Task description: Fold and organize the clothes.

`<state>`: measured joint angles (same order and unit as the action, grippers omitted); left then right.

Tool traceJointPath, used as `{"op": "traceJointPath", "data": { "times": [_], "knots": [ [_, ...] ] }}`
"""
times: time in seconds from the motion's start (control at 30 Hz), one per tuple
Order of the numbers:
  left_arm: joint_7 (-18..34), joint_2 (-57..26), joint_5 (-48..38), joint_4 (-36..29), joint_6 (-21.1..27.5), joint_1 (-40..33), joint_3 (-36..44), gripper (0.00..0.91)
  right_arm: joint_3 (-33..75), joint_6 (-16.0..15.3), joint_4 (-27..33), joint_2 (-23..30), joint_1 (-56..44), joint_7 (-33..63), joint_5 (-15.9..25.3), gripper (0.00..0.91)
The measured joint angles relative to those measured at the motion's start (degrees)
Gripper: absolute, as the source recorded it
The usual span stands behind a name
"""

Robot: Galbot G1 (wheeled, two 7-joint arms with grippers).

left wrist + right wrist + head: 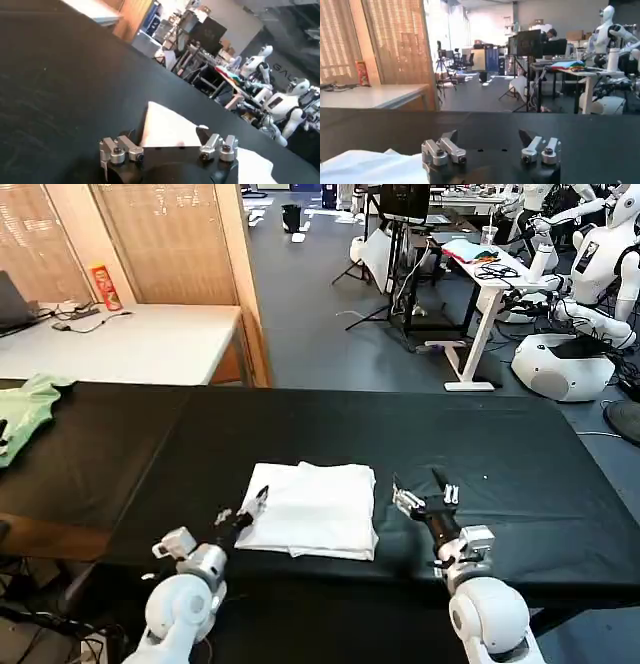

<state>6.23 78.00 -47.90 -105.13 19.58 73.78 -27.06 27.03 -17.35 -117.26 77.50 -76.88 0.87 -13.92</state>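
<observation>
Scanning from my left: a light green garment (25, 412) lies at the far left edge of the black table (500, 464), set aside. My left gripper (250, 506) hovers at the near-left corner of the folded white T-shirt (312, 509), fingers spread, gripping nothing. The shirt sits mid-table near me, print hidden inside the fold, so no lettering reads. My right gripper (425, 499) waits just beside its right edge, fingers apart, empty, ready to square the bundle, I'd guess.
</observation>
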Motion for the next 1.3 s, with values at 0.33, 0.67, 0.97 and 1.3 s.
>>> {"op": "traceJointPath", "data": {
  "times": [0.33,0.67,0.97,1.3],
  "knots": [
    [1.63,-0.13,0.10,-0.89,2.24,-0.34,-0.44,0.000,0.26,0.14,-0.25,0.36,-0.32,0.18,0.05,0.878],
    [0.03,-8.15,19.63,-5.83,3.84,-0.87,-2.57,0.000,1.65,0.04,-0.39,0.25,-1.51,0.47,0.09,0.878],
    [-0.61,-25.36,30.40,-9.10,1.90,1.19,-11.04,0.000,0.79,-0.23,-0.39,0.71,-1.62,0.62,0.28,0.878],
    [0.65,-26.89,35.15,-15.41,3.24,-0.10,-3.72,0.000,0.60,-0.20,-1.07,1.13,-3.06,0.65,1.44,0.878]
  ]
}}
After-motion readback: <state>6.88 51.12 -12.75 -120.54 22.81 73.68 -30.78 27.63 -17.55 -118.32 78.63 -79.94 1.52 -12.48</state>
